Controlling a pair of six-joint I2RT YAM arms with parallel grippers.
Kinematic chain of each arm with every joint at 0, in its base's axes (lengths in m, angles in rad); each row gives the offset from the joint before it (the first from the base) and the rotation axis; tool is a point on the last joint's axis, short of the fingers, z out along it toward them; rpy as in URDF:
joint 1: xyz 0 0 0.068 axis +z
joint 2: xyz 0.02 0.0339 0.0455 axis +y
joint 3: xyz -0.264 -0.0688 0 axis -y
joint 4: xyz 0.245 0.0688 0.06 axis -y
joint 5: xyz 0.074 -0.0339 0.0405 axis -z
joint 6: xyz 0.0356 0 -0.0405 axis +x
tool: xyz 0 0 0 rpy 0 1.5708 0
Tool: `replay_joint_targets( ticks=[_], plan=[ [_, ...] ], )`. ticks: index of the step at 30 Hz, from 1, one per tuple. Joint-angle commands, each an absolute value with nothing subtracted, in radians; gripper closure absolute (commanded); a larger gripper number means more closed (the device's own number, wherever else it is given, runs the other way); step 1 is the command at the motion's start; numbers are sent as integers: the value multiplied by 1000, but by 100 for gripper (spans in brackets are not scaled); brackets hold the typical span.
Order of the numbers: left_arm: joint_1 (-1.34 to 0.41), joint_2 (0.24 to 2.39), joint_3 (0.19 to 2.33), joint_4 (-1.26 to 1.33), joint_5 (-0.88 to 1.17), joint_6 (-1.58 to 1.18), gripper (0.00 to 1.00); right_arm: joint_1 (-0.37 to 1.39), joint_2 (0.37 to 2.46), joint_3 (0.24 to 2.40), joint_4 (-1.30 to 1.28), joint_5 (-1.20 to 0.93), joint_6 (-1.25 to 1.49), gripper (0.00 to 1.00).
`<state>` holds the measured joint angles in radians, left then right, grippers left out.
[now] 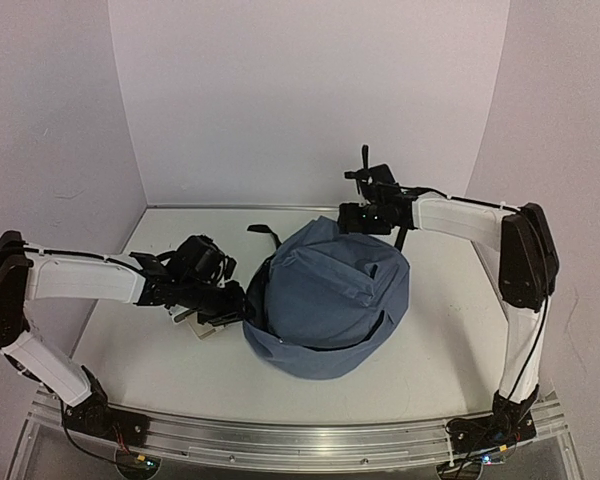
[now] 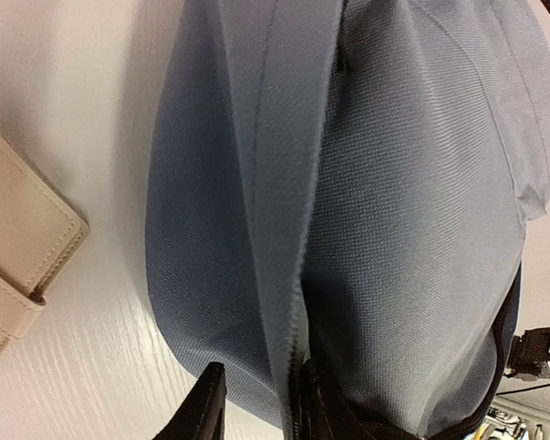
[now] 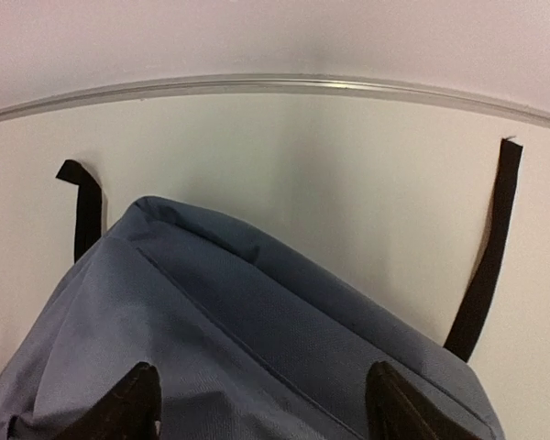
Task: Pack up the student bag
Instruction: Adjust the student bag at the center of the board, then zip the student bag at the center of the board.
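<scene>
**Clerk:** Item one, and its place?

**Checker:** Student bag (image 1: 325, 295), grey-blue fabric, heaped in a rounded mound at the middle of the desk (image 1: 130, 350). Its long axis is not clear-cut. At best it runs from the near edge toward the far right.

**Clerk:** Attached parts?

**Checker:** Black straps (image 3: 481, 275), trailing onto the desk behind the bag's far edge.

**Clerk:** Fingers, right side?

**Checker:** Right fingers (image 3: 133, 408) are spread wide with nothing between them but air. They sit over the bag's far top edge, and the bag lies below them and toward the near side.

**Clerk:** Left side?

**Checker:** Left fingers (image 2: 206, 408) are at the bag's left flank, with a seam ridge of fabric running up just beside them. Both fingers show plainly, and they stand parted. The bag lies to their right.

**Clerk:** Which arm is nearer?

**Checker:** Both are at the bag. By my judgement the left is closer against the fabric.

**Clerk:** Sundries?

**Checker:** Beige case (image 2: 18, 247), flat on the desk left of the bag, near the left fingers, not yet packed.
</scene>
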<state>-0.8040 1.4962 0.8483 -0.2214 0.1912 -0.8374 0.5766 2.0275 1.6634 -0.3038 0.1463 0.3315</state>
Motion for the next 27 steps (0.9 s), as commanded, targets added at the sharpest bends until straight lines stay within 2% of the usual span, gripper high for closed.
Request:
replay_joint_targets(
  ticks=[1, 5, 11, 14, 18, 20, 22, 27],
  plan=[
    [-798, 1415, 892, -256, 105, -851, 59, 637, 1844, 1617, -356, 194, 287, 14],
    [-793, 1437, 947, -291, 92, -783, 51, 750, 1773, 1601, -432, 260, 311, 7],
    [-767, 1514, 978, -302, 89, -742, 51, 921, 1798, 1627, -497, 280, 411, 3],
    [-764, 1538, 969, -281, 100, -746, 60, 988, 1851, 1652, -522, 293, 453, 4],
    [-764, 1548, 942, -261, 97, -769, 86, 1060, 1935, 1686, -542, 310, 496, 5],
    [-764, 1546, 926, -245, 103, -779, 94, 1081, 1972, 1703, -553, 319, 510, 5],
    [-764, 1541, 913, -229, 112, -786, 99, 1096, 2002, 1715, -561, 323, 522, 6],
    [-764, 1528, 884, -205, 120, -796, 100, 1123, 2086, 1754, -587, 334, 540, 9]
  ],
)
